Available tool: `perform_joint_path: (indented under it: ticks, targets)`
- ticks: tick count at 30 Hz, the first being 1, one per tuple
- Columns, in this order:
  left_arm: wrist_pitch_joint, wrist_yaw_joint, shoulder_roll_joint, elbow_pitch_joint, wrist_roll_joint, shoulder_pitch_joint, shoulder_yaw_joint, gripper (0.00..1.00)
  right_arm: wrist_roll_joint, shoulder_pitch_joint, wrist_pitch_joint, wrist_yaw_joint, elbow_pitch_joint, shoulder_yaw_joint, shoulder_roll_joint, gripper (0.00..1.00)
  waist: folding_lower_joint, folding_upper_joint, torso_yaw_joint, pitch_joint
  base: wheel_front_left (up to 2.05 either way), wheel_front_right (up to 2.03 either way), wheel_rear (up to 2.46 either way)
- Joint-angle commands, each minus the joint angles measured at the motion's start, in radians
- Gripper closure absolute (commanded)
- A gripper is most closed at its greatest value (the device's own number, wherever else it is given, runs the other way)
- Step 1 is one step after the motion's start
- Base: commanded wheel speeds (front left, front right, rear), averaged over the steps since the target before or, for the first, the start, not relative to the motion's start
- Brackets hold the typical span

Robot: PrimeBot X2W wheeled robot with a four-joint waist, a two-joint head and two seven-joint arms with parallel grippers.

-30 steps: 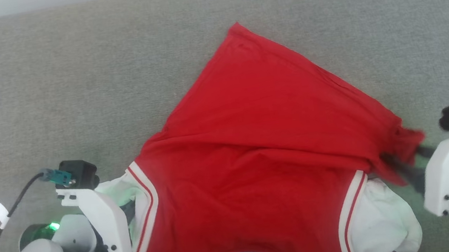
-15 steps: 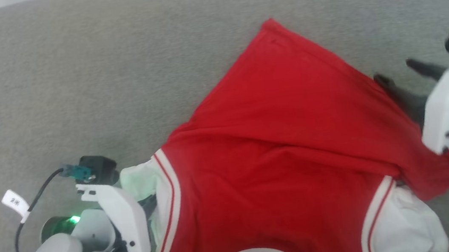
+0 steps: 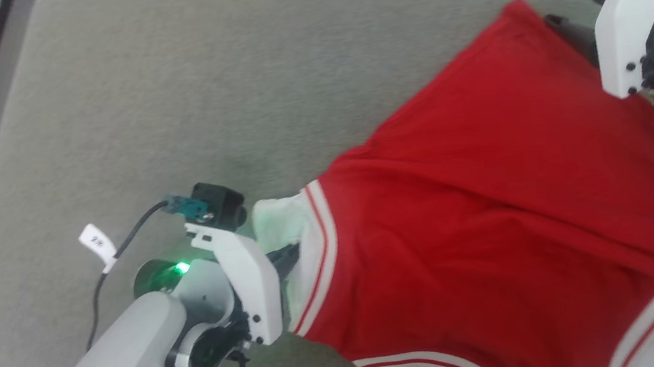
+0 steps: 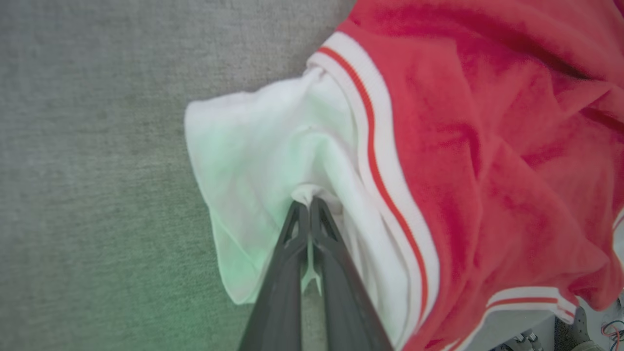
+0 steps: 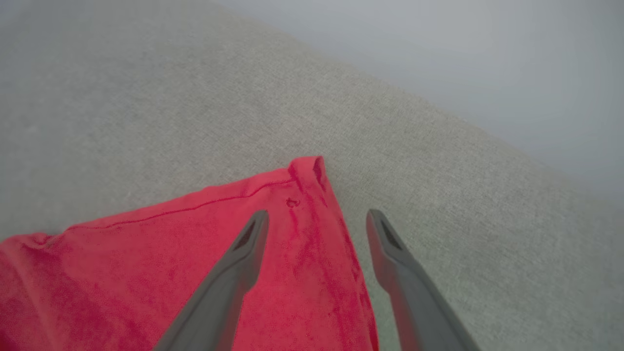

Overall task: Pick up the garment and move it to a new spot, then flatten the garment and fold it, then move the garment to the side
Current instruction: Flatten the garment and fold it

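We had the left tool (image 4: 310, 204) clamped on the white sleeve (image 4: 253, 146) of the garment (image 3: 490, 188), red body spread on the grey cushion (image 3: 167, 103) off to that tool's right, while the right tool (image 5: 317, 217), farther arm, hung open with the hem corner (image 5: 307, 170) just ahead between its fingers.

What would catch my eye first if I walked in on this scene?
The bright red garment with striped trim stands out, spread over the middle and right of a grey fabric surface. At its near left, the left gripper is shut on the white sleeve. At the far corner, the right gripper hovers open, one finger over the red cloth.
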Motion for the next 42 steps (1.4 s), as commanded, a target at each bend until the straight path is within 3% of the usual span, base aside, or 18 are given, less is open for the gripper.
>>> perform_joint_path:
  ticks: [1,7,11,16,17,18,23,29,42]
  targets:
    - [-0.006,-0.013,-0.013,0.014,0.009,-0.020,-0.005,1.00,0.005,-0.034,-0.001,0.000,0.044,0.020,-0.009,0.00,0.0000,0.0000,0.052,0.030,0.00,0.00,0.00]
    - [-0.028,-0.054,-0.063,0.080,0.007,-0.055,-0.018,1.00,0.033,-0.141,0.046,0.000,0.252,0.126,-0.022,0.00,0.0000,0.0000,0.109,0.059,0.00,0.00,0.00]
    - [-0.042,-0.078,-0.088,0.130,0.004,-0.071,-0.024,1.00,0.078,-0.138,0.167,0.000,0.396,0.228,-0.016,0.00,0.0000,0.0000,0.126,0.075,0.00,0.00,0.00]
    - [-0.051,-0.091,-0.096,0.165,0.000,-0.086,-0.023,1.00,0.117,-0.121,0.249,0.000,0.474,0.283,-0.018,0.00,0.0000,0.0000,0.127,0.081,0.00,0.00,0.00]
    - [-0.052,-0.095,-0.097,0.172,0.000,-0.090,-0.022,1.00,0.125,-0.122,0.257,0.000,0.479,0.293,-0.018,0.07,0.0000,0.0000,0.125,0.081,0.00,0.00,0.00]
    - [-0.055,-0.099,-0.099,0.180,0.000,-0.092,-0.021,1.00,0.135,-0.125,0.263,0.000,0.478,0.305,-0.018,1.00,0.0000,0.0000,0.123,0.081,0.00,0.00,0.00]
    - [-0.057,-0.101,-0.087,0.208,-0.004,-0.116,-0.007,1.00,0.164,-0.191,0.184,-0.001,0.439,0.328,-0.043,1.00,0.0000,0.0000,0.094,0.067,0.00,0.00,0.00]
    - [-0.045,-0.071,-0.032,0.187,0.006,-0.174,0.035,1.00,0.208,-0.259,0.088,-0.001,0.369,0.357,-0.057,1.00,0.0000,0.0000,0.020,0.028,0.00,0.00,0.00]
    - [0.104,0.006,0.189,0.070,0.056,-0.366,0.113,1.00,0.301,-0.303,-0.041,-0.001,0.205,0.412,-0.131,1.00,0.0000,0.0000,-0.178,-0.106,0.00,0.00,0.00]
